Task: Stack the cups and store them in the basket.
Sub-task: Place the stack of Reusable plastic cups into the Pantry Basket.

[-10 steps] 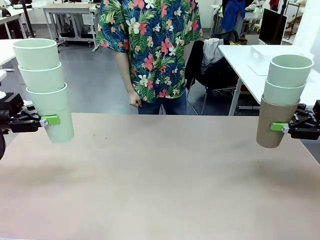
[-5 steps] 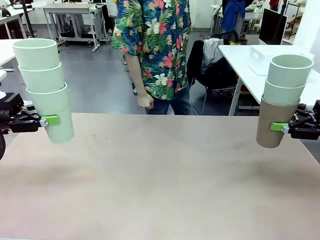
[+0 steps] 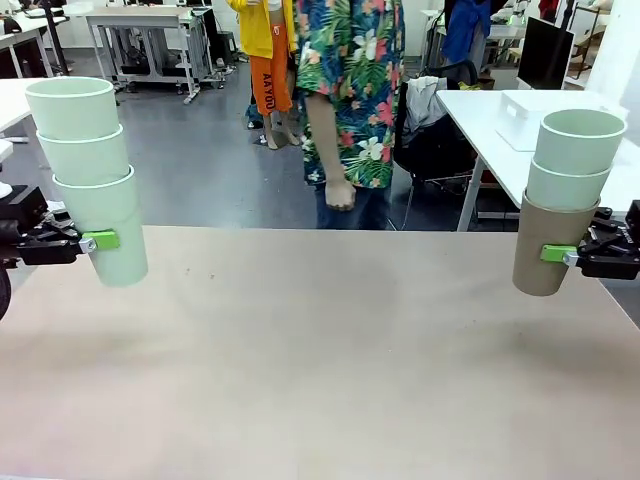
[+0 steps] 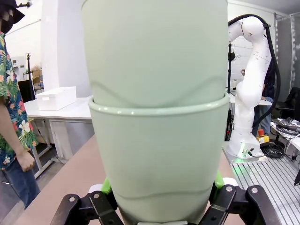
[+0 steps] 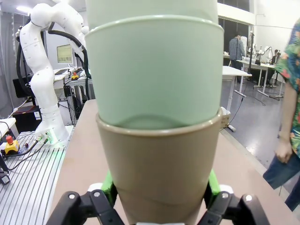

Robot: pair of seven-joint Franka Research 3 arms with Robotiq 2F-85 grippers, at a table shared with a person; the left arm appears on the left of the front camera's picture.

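Our left gripper (image 3: 100, 241) clamps the mint stack (image 3: 88, 170) over the table's (image 3: 320, 360) left edge, right gripper (image 3: 557, 254) the tan-based stack (image 3: 562, 195) opposite; we'd align them upright before nesting.

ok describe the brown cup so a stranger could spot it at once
Look to the right edge of the table, where the right gripper holds a stack of three cups off the surface. The brown cup is the bottom one, clamped between the green pads. It's the only tan cup; the two nested in it and the left gripper's three cups are mint green.
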